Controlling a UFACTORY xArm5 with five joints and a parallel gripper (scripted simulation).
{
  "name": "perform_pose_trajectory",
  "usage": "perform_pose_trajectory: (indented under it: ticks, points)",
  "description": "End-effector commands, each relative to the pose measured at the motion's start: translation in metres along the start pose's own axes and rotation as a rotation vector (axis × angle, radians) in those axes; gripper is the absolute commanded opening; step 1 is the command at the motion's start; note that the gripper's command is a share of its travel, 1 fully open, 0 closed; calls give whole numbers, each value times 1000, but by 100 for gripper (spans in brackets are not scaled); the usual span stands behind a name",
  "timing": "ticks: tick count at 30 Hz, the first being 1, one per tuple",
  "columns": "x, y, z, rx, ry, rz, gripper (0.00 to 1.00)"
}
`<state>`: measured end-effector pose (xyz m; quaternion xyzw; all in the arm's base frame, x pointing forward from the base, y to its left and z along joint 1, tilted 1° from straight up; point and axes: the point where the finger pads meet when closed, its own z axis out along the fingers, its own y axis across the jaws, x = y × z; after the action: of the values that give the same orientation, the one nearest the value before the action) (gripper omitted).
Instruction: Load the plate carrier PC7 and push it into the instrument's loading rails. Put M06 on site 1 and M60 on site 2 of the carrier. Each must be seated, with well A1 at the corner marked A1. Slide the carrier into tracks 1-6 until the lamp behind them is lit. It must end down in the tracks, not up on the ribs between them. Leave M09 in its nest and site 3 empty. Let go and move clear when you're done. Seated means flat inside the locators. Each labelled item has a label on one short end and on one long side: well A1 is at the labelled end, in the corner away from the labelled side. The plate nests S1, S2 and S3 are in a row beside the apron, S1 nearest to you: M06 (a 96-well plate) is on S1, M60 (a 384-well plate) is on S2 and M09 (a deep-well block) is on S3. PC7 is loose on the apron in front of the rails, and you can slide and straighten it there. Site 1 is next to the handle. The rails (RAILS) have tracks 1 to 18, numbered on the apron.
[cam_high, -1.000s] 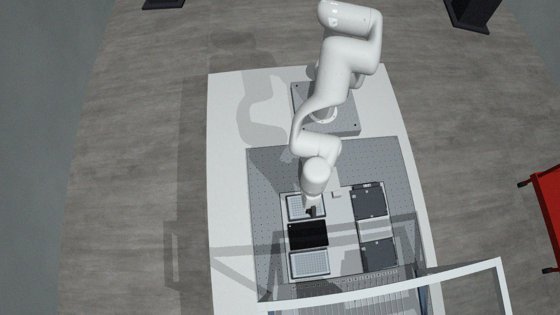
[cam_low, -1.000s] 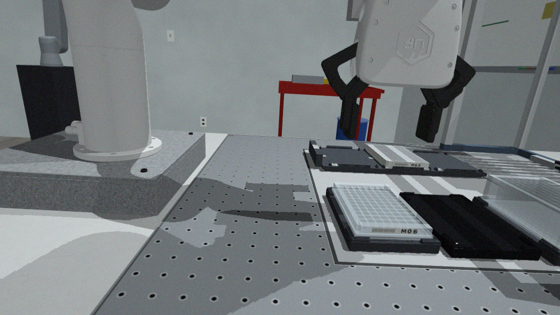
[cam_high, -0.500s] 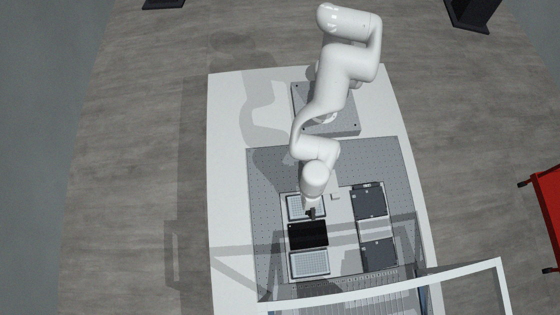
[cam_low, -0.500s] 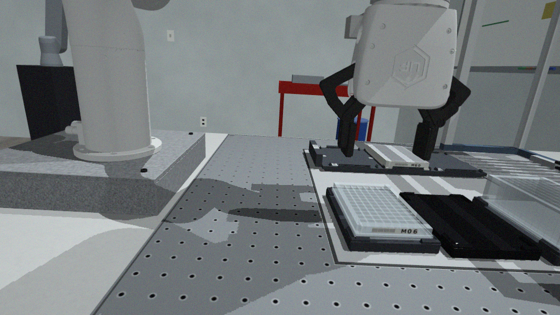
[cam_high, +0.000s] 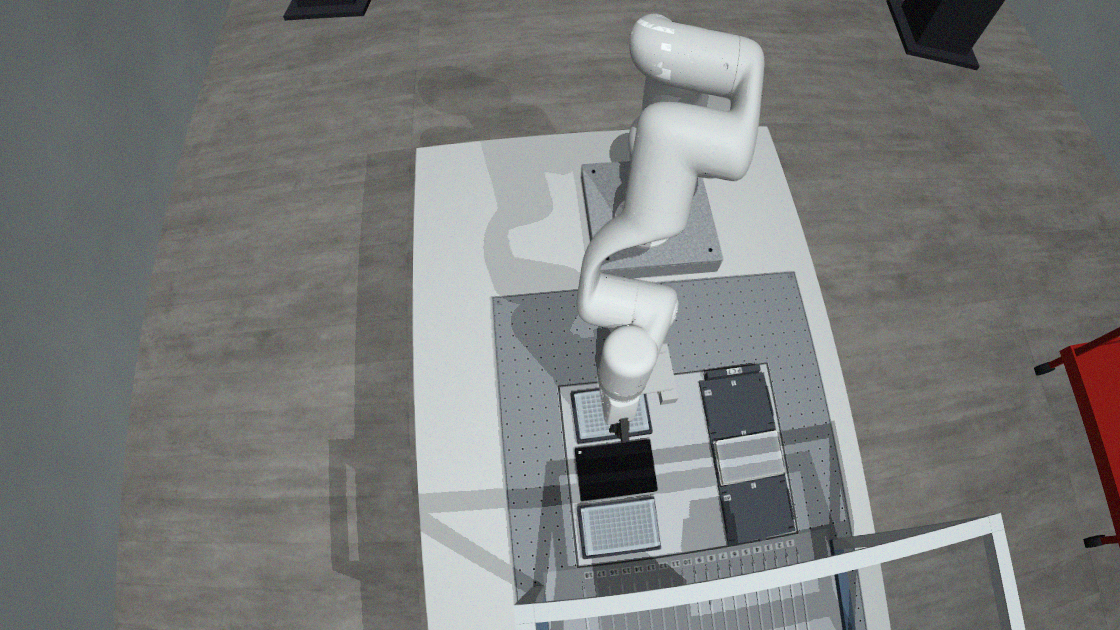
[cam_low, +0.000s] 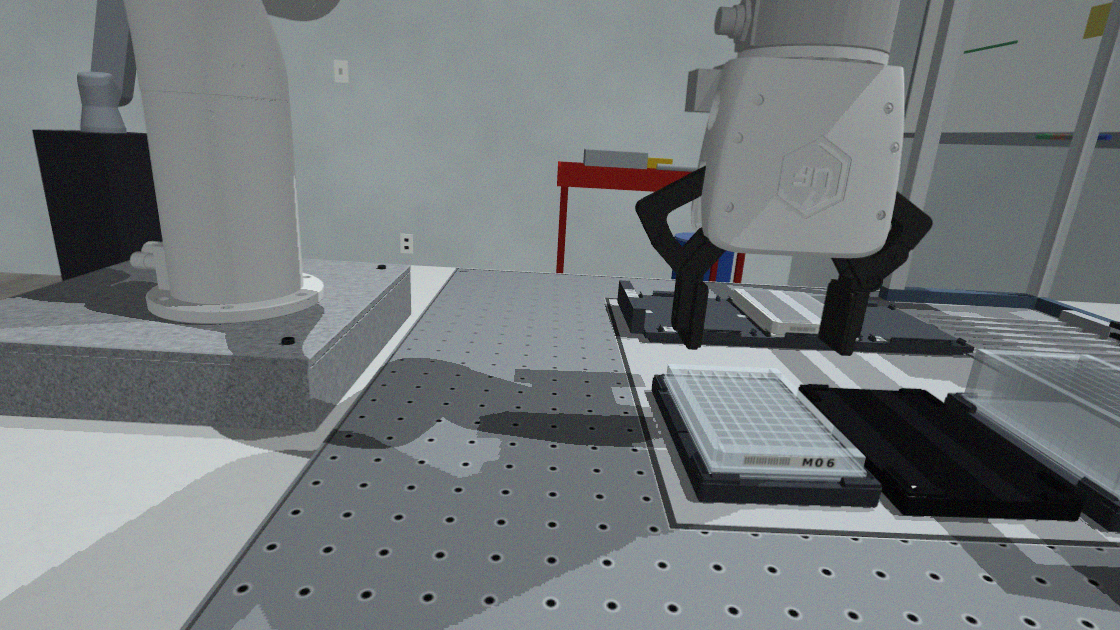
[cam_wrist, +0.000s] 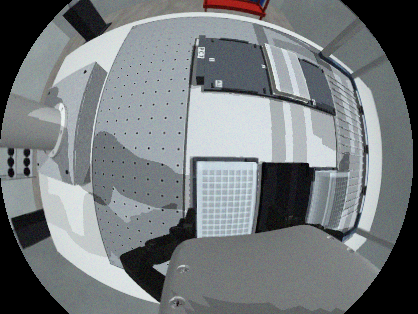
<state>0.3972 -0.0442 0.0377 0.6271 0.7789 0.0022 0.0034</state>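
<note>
M06 (cam_high: 587, 415) (cam_low: 751, 415) (cam_wrist: 227, 197), clear with a grid of wells, lies flat in the S1 nest; its label faces the exterior view. My gripper (cam_high: 622, 430) (cam_low: 765, 346) is open and empty, above M06, fingertips higher than its top. PC7 (cam_high: 736, 407) (cam_low: 908, 321) (cam_wrist: 232, 65), a long dark carrier, lies on the apron before the rails (cam_high: 736, 611) (cam_wrist: 350, 130). M60 (cam_high: 749, 458) (cam_low: 775, 309) (cam_wrist: 287, 72) looks flat on its middle site. Sites 1 and 3 are empty. The lamp cannot be made out.
The black S2 nest (cam_high: 616, 470) (cam_low: 939, 446) (cam_wrist: 285, 195) is empty, beside M06's nest. M09 (cam_high: 620, 527) (cam_low: 1049, 415) (cam_wrist: 330, 197), tall and clear, stands in S3. A white frame (cam_high: 759, 565) rises over the rails. The carrier's handle (cam_high: 732, 372) faces the arm's base side.
</note>
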Motion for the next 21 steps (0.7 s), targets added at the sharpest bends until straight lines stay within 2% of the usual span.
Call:
perform_pose_trajectory:
  ticks: [1,13,21]
  points:
    - [0,1,8,-3,-1,0,100]
    - [-1,1,24,-3,-1,0,100]
    - [-1,1,24,-3,-1,0,100]
